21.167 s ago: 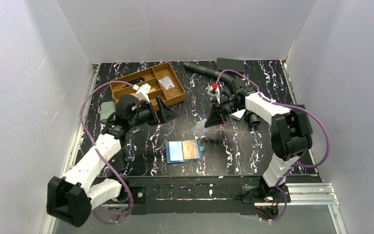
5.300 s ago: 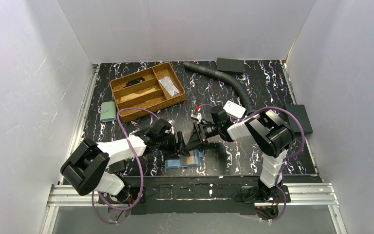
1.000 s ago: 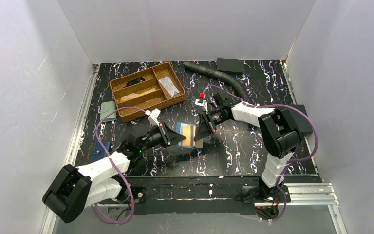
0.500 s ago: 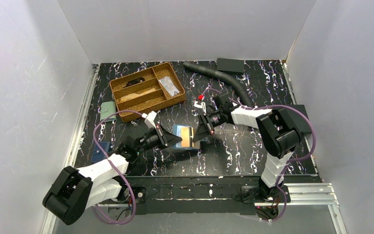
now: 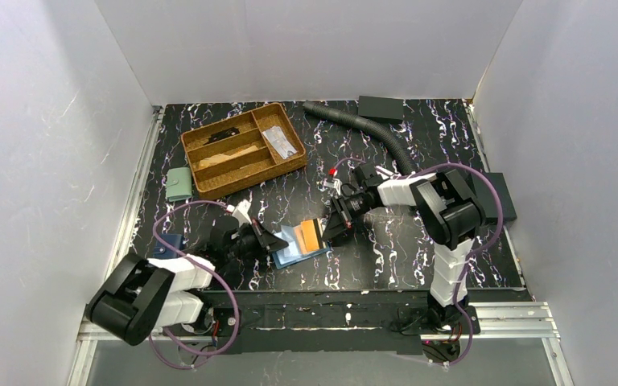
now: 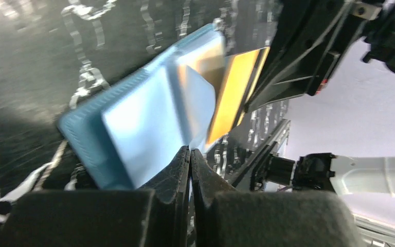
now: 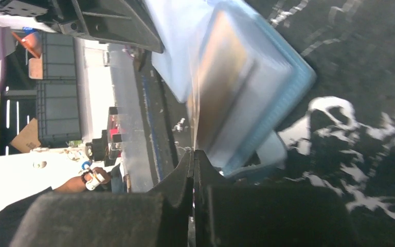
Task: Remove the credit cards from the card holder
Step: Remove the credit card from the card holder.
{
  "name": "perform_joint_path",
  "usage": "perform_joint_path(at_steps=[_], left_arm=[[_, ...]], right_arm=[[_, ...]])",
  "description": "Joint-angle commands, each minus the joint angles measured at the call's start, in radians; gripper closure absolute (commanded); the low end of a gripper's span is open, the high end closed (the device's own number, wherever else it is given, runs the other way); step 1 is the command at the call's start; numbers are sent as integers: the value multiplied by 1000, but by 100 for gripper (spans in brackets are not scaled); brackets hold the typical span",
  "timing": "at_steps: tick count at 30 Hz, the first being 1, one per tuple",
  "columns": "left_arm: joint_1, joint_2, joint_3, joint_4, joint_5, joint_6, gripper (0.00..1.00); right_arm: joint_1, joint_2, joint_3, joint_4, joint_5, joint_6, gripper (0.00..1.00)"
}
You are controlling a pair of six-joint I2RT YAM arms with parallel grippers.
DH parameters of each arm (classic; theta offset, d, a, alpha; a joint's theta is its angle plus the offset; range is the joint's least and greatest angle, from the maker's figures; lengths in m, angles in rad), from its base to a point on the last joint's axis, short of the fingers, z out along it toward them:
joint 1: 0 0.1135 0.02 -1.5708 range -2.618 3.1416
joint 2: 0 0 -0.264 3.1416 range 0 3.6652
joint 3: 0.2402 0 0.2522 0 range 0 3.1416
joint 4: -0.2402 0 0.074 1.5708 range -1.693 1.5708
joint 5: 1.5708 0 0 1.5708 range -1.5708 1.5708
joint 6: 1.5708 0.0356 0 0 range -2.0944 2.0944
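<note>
Clamping the card holder in my left end effector, I pinch the orange credit card with my right end effector.

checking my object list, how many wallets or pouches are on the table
3: the teal card holder lying open at the front middle, a navy wallet at the front left, and a pale green pouch left of the wooden tray. Others may be hidden.

High overhead view, two wrist close-ups sharing the card holder
</note>
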Motion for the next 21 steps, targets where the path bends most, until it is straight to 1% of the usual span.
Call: perform_joint_path(at_steps=[1,5,6,10,13,18,21], left_arm=[[31,76,-32,6,-9,32,100],[54,141,-34,5,11,35,100],[59,146,-35,5,15,31,100],[71,107,-43,-42,4,12,100],[72,20,-37,-157,-25,16,93],[71,-147,-17,-388,-81,21,77],[73,-274,-4,-516,-118,28,69]], right_arm=[[-8,34,56,-101,89,-99,99],[-16,38,71,-129,84,-112,99],[-18,32,70,-131,76,-138,99],[-20,3,71,-137,45,-163,99],[-26,-10,77,-152,22,-182,99],[-31,-28,90,-188,2,-222,99],[-32,-48,93,-202,-12,-244,99]])
